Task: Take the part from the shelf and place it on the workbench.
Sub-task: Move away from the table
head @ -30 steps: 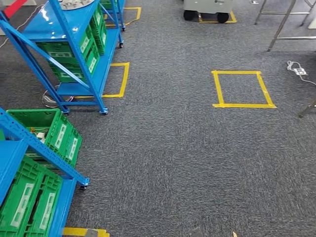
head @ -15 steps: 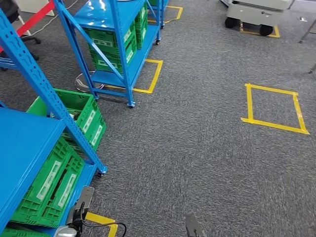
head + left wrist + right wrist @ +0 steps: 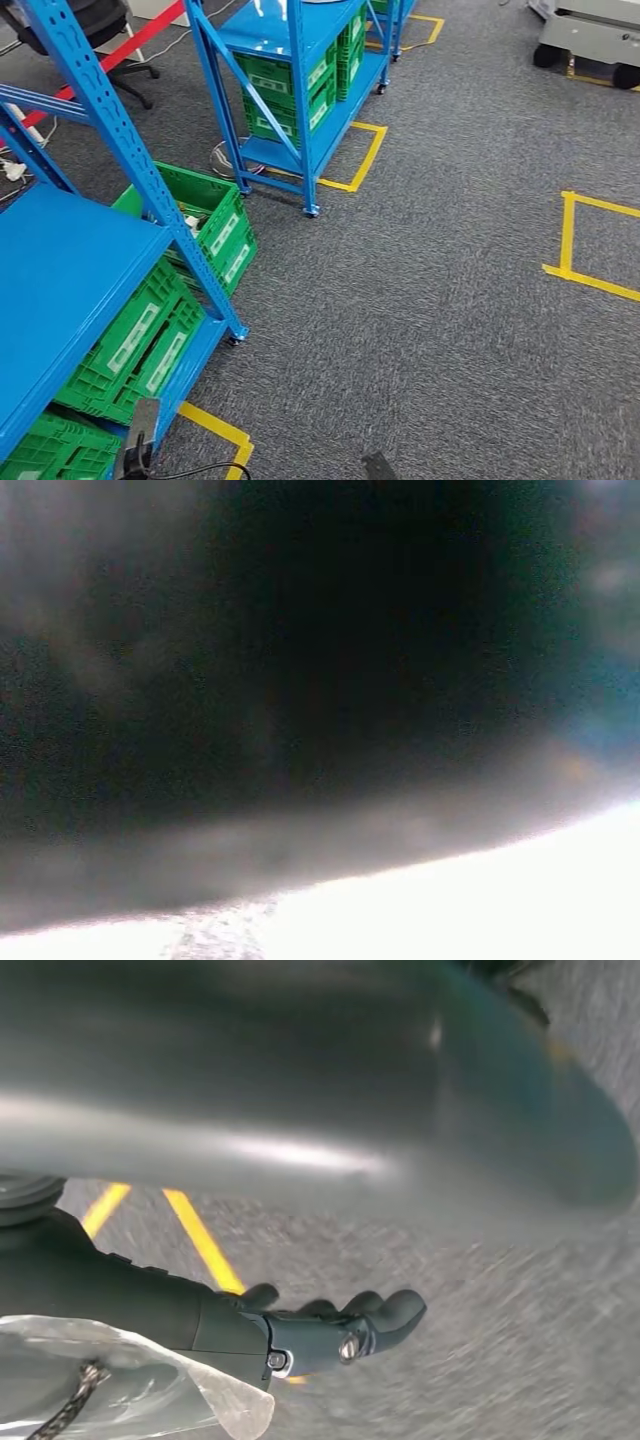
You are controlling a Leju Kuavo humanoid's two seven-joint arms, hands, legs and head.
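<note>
Grey carpet lies below the empty right hand (image 3: 332, 1330); fingers extended.

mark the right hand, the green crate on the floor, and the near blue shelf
right hand (image 3: 332, 1330), right wrist view, on the fingers
green crate (image 3: 226, 232), head view, side wall
blue shelf (image 3: 60, 280), head view, bare top board

Near blue shelf rack (image 3: 68, 270) blocks left side; slanted brace crosses its front. Green crates (image 3: 143, 335) fill its lower level, another green crate (image 3: 211, 225) on floor just behind. Second rack (image 3: 302, 60) farther back, also crate-loaded. Grey carpet (image 3: 423, 300) open centre and right, yellow tape square (image 3: 585, 245) flat on it. Wheeled cart (image 3: 596, 35) far right.

Right hand (image 3: 332, 1330) hangs above carpet, fingers extended, nothing in it.
</note>
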